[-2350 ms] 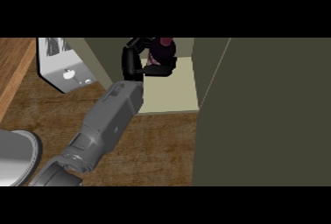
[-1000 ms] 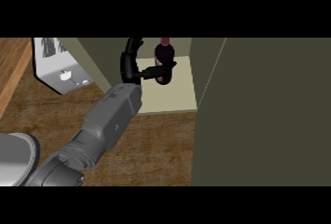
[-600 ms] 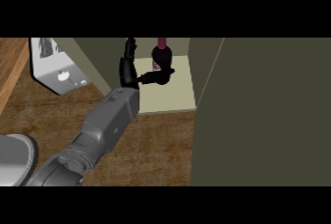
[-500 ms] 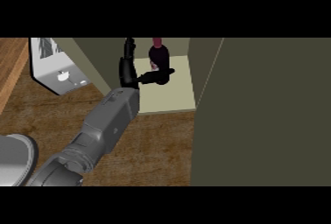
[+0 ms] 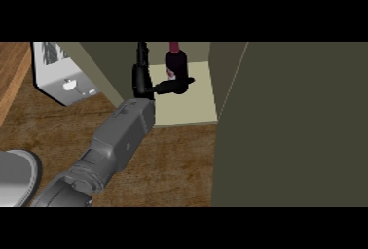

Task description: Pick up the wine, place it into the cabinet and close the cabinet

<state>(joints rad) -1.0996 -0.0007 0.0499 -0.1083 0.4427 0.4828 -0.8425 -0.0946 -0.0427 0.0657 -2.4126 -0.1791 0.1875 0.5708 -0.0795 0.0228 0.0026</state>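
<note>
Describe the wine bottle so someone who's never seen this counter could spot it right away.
Find the open cabinet with its pale floor at the top of the view. The wine bottle stands inside, just beyond the black left hand. It is the only dark bottle there, with a red top.

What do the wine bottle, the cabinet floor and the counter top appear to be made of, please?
Wine bottle: probably dark glass, given its near-black body and red cap. Cabinet floor: a matte, pale cream panel, painted or laminate. Counter top: brown wood, or wood-look, with visible grain.

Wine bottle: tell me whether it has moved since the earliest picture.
Yes. The wine bottle has come slightly closer to the cabinet's front edge; the robot hand has opened beside it.
</note>
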